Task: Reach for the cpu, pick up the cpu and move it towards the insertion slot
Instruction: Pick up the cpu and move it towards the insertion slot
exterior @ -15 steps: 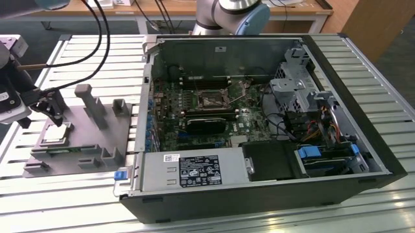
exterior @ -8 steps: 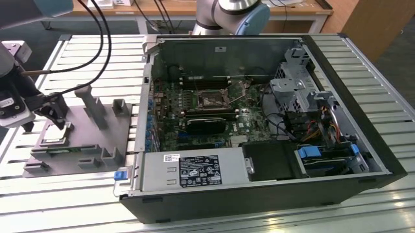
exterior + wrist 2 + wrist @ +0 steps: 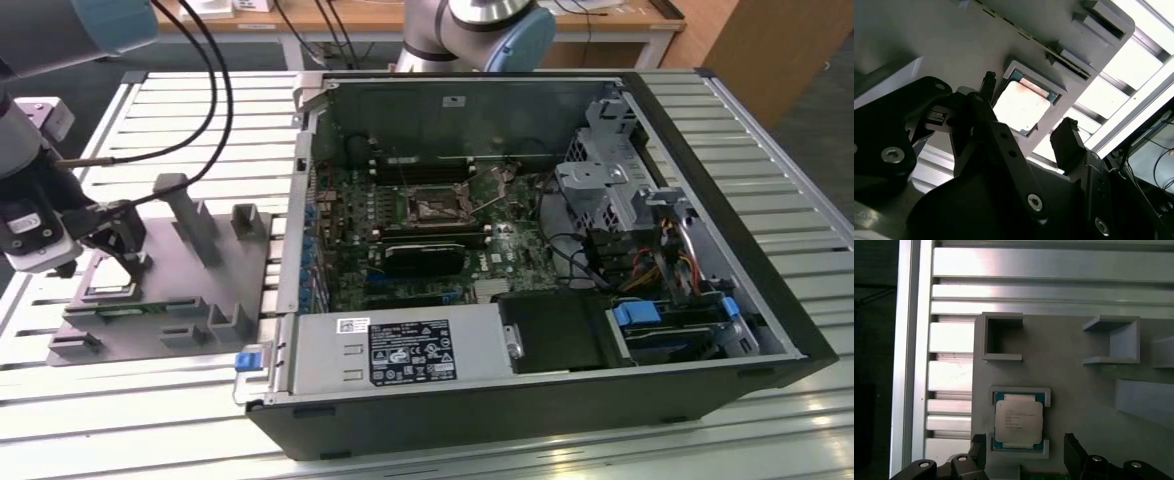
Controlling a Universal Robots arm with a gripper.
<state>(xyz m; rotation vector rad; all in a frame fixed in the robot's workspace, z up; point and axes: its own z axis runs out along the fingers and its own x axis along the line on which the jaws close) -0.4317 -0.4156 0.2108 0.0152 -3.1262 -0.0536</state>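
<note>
The cpu (image 3: 1018,421), a flat silvery square chip, lies in a square recess of the grey plastic tray (image 3: 1079,400); it shows pale in the second wrist view (image 3: 1021,106). My gripper (image 3: 96,243) hangs over the tray at the exterior view's left, just above the chip. It is open: one black fingertip (image 3: 979,447) and the other (image 3: 1074,447) stand on opposite sides of the cpu, apart from it. The gripper (image 3: 1029,107) holds nothing. The insertion slot (image 3: 434,207) sits with its silver frame on the motherboard inside the open computer case.
The open computer case (image 3: 534,400) lies on a slatted metal table (image 3: 747,440), to the tray's right in the exterior view. Upright grey posts (image 3: 187,225) rise from the tray beside my gripper. A green circuit strip (image 3: 127,310) lies in the tray. Black cables (image 3: 200,90) trail from the arm.
</note>
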